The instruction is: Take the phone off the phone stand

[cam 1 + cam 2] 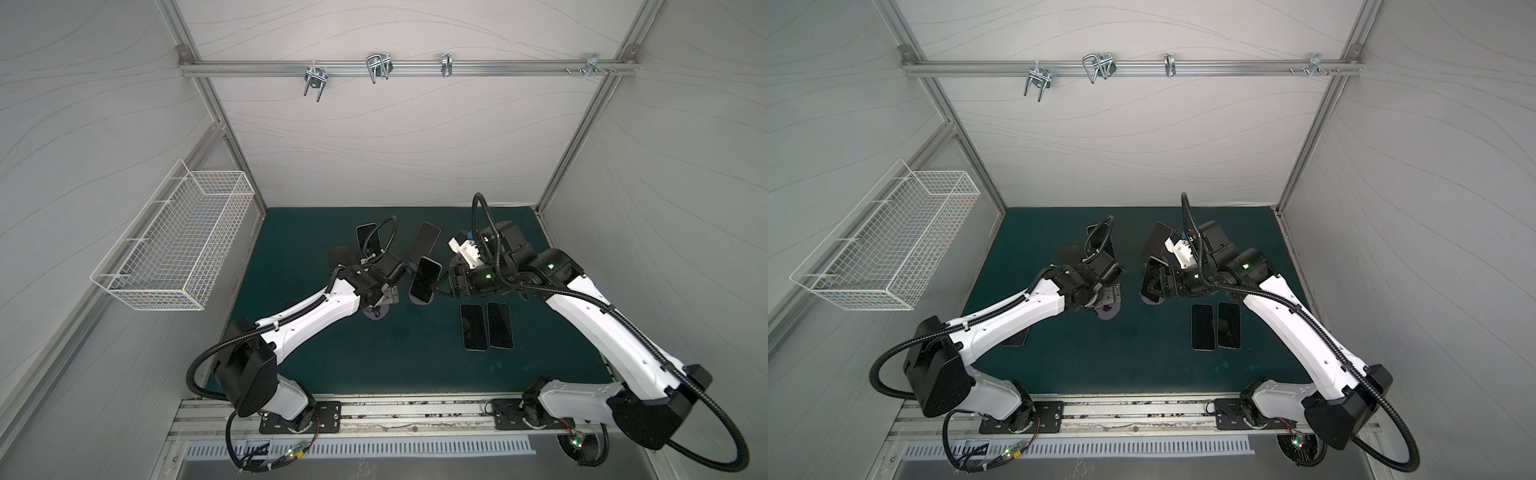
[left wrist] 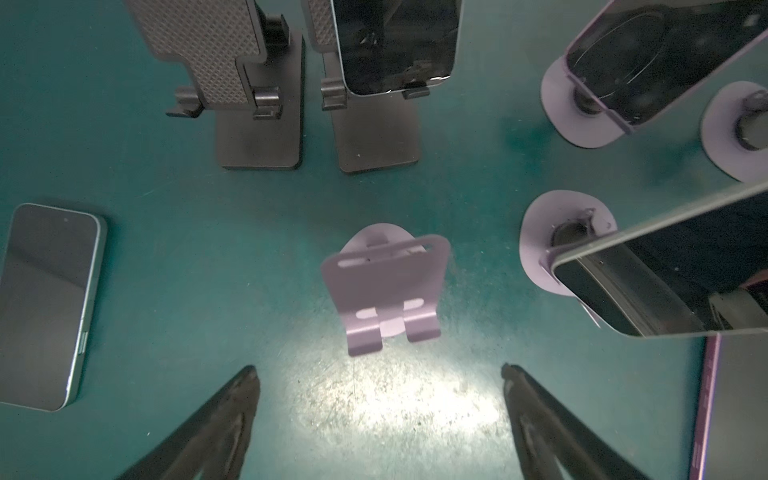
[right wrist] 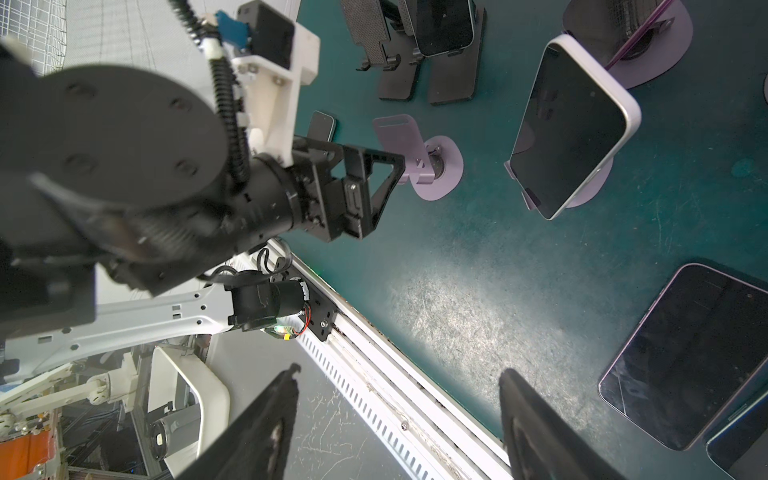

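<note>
Left wrist view puts the left gripper (image 2: 377, 372) above an empty purple stand (image 2: 384, 291). Its jaws are spread wide with only green mat (image 2: 208, 270) between them, so it holds nothing. I judge that arm has no work on this stand, since the cradle is bare.

The phone (image 1: 424, 279) I take as the target leans back on a second purple stand (image 3: 592, 189) in the middle of the mat. Its screen faces up at a tilt and its lower edge is caught in the stand's two hooked lips. The lips stop it sliding, so I expect it wants lifting up along the backrest rather than pulling straight out.

In both top views the right gripper (image 1: 441, 288) reaches in from the right, low and just beside the phone's long edge. I cannot tell whether a fingertip touches it. The right wrist view shows those jaws parted and empty, with the phone ahead of the fingers, not between them.

Nearer the right arm's base two more phones (image 1: 473, 327) lie flat side by side, which looks to me like the drop spot.
</note>
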`<state>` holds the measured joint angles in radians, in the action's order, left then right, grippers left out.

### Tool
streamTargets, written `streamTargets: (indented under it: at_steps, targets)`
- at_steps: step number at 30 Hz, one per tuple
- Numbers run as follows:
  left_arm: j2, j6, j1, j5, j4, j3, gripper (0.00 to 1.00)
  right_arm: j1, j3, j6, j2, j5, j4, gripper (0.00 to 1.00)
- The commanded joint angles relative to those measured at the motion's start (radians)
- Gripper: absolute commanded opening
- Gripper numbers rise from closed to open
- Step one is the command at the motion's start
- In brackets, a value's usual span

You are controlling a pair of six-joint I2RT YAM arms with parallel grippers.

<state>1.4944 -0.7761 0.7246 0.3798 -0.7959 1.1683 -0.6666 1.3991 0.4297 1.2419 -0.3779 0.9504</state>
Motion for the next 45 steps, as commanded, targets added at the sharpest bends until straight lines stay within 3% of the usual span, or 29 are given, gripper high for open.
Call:
streamTargets:
  at_steps: [1,16,37,45]
  targets:
    - [0.041,0.007,-0.015,-0.007,0.036,0.056,0.92,-0.005,0.039,-0.006,0.000,-0.027,0.008,0.77]
    - [0.147,-0.063,-0.050,0.003,0.045,0.079,0.88,-0.005,0.108,-0.045,0.025,-0.045,0.065,0.76]
    - [0.211,0.016,-0.102,-0.044,0.093,0.086,0.82,-0.005,0.138,-0.031,0.064,-0.066,0.056,0.76]
    - [0.208,0.021,-0.102,-0.073,0.114,0.070,0.72,-0.005,0.119,-0.031,0.045,-0.054,0.052,0.76]
